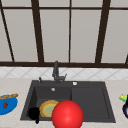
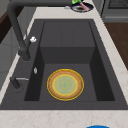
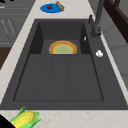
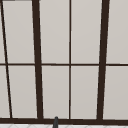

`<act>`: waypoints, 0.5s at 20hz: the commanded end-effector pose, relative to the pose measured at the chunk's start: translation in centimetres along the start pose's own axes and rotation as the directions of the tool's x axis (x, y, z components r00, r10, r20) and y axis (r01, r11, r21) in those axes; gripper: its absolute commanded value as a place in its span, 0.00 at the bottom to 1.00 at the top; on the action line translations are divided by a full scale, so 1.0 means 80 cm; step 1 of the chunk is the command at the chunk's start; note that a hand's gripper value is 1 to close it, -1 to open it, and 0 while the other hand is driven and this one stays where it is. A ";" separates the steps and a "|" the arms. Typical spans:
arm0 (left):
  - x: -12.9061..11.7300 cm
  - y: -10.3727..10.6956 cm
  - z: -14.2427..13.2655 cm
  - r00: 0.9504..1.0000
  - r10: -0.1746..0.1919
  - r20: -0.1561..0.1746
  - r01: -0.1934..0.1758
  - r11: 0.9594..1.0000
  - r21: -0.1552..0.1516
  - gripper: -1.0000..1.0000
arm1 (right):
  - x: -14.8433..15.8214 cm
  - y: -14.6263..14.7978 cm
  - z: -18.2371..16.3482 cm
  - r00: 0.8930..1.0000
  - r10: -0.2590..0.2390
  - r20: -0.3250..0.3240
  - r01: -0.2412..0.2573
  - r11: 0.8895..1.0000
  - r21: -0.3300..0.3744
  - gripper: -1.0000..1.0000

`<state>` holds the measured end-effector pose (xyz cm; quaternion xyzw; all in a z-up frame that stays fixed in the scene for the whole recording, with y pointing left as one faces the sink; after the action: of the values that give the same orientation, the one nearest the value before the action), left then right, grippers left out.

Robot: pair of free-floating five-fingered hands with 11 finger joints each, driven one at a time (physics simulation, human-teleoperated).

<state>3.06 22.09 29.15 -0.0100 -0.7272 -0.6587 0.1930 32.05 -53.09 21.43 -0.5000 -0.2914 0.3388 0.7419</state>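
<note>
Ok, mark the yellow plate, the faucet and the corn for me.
yellow plate point(image 2: 65, 84), left side view, green centre.
faucet point(image 1: 56, 71), front view, upright body.
corn point(image 3: 24, 119), right side view, yellow kernels.

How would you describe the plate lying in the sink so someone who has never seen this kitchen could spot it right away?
Start at the black sink set into the pale counter below the window. Its deeper left basin, the one nearest the faucet, holds a round plate lying flat on the bottom. Its orange-brown rim with a pale green centre sets it apart from the blue plate out on the counter.
</note>
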 end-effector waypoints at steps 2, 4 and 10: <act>0.000 0.000 0.000 1.000 0.000 0.000 0.000 1.000 0.000 0.50 | 0.025 0.001 0.021 0.997 0.036 0.061 -0.037 0.999 0.011 1.00; 0.000 0.000 0.000 1.000 0.000 0.000 0.000 1.000 0.000 0.50 | 0.038 0.003 0.030 0.998 0.032 0.059 -0.033 0.999 0.008 1.00; 0.000 0.000 0.000 1.000 0.000 0.000 0.000 1.000 0.000 0.50 | 0.064 0.011 0.044 0.998 0.011 0.059 -0.012 1.000 0.022 1.00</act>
<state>3.06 22.09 29.15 -0.0100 -0.7272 -0.6587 0.1930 32.02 -49.06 21.93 -0.4886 -0.3034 0.3452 0.7417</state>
